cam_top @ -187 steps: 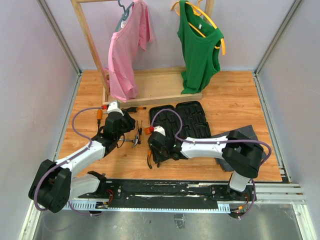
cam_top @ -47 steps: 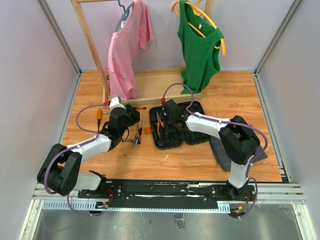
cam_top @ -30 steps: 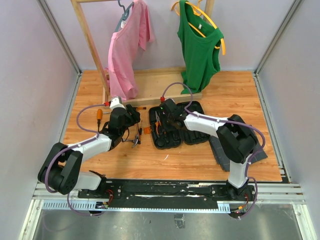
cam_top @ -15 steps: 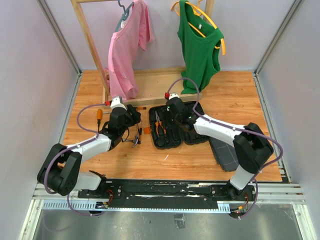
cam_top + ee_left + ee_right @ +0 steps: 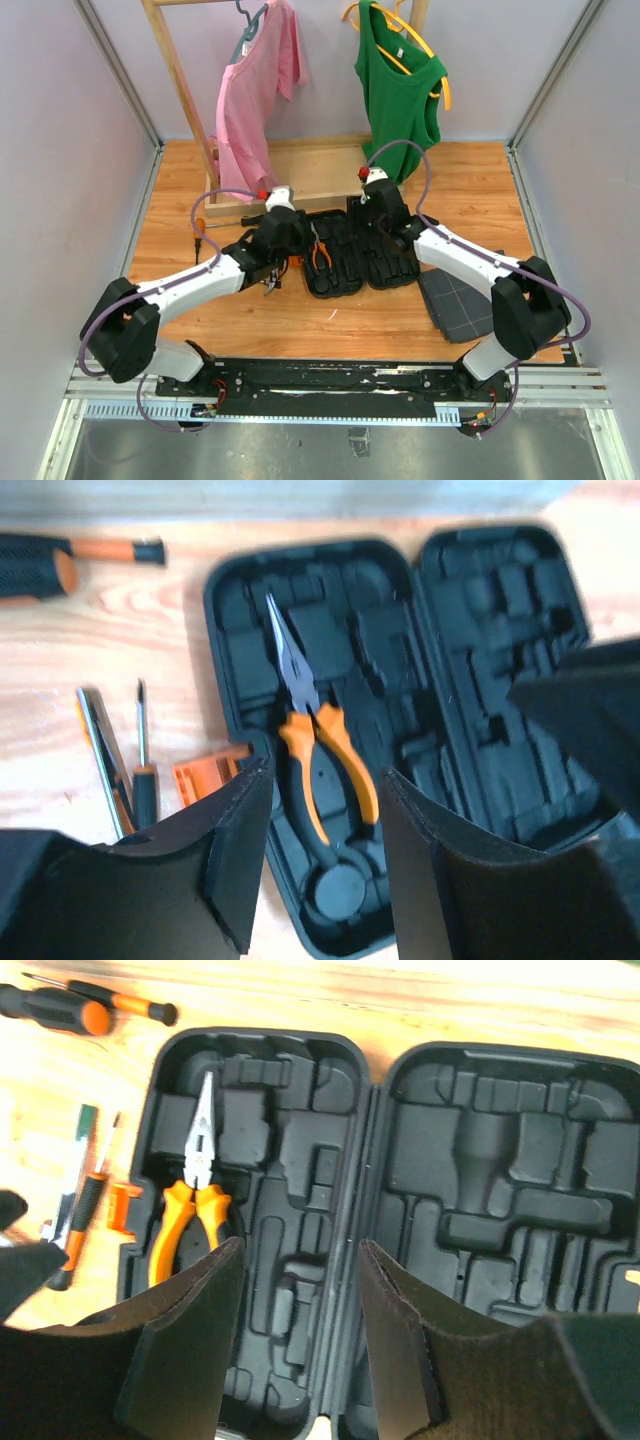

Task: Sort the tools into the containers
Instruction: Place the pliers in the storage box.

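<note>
Here's the black plastic tool case [image 5: 480,1160], lying wide open on the bench [image 5: 450,190]. It has two rounded-rectangle halves, matte and full of moulded slots, with a small orange latch [image 5: 125,1210] on its left edge. One slot in the left half is filled. The orange-handled pliers [image 5: 196,1192] lie there with their slim silver nose pointing to the far side. The right half shows only bare plastic.

On the wood just left of the case lies a thin screwdriver [image 5: 143,780] with a black-and-orange handle. A fatter one [image 5: 60,1010] sits beyond the far-left corner (both look a bit blurred).

The left arm stretches low across from its base. The left claw [image 5: 325,780] is above the case's far-left edge, fingers spread, pinching nothing. The right arm arcs out and over, its wrist at the far rim. The right claw [image 5: 300,1245] hangs over the hinge line, also spread and empty.

The bench is warm orange-brown planks, with a dark grey gridded tray [image 5: 455,300] to the right. Behind is a pale wooden rack [image 5: 180,80] holding a pink shirt [image 5: 255,90] and a green vest [image 5: 398,95], between plain lilac walls.
</note>
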Robot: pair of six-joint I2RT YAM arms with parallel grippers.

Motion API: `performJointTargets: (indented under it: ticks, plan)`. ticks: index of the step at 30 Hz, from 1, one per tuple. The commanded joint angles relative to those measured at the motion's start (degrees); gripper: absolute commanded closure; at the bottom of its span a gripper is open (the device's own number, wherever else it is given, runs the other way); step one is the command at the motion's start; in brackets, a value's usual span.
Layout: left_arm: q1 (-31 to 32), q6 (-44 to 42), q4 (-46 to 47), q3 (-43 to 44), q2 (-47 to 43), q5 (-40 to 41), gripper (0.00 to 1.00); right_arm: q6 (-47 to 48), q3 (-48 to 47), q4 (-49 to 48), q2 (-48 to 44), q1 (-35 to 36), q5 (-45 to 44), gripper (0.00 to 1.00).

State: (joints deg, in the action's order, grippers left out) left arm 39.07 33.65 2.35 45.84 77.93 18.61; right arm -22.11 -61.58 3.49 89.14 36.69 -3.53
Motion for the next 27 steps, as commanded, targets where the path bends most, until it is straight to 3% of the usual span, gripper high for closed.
performJointTargets:
  ticks: [1, 6, 11, 27]
  plan:
    - [3.2, 1.4, -11.2, 3.2, 4.1, 3.8, 0.51, 3.6, 2.0, -1.7, -1.1, -1.4, 2.7, 0.50]
    - [4.9, 1.6, -14.1, 5.6, 7.6, 4.7, 0.56, 2.4, 6.2, -4.0, -3.0, -2.9, 2.5, 0.49]
    - [6.5, 0.8, -16.0, 8.7, 10.6, 5.5, 0.62, -1.8, 10.8, -10.6, -3.1, -5.6, 8.7, 0.48]
    - [7.2, -2.3, -17.4, 14.2, 18.7, 7.3, 0.69, -3.1, 8.6, -5.8, 0.8, -9.0, 14.2, 0.49]
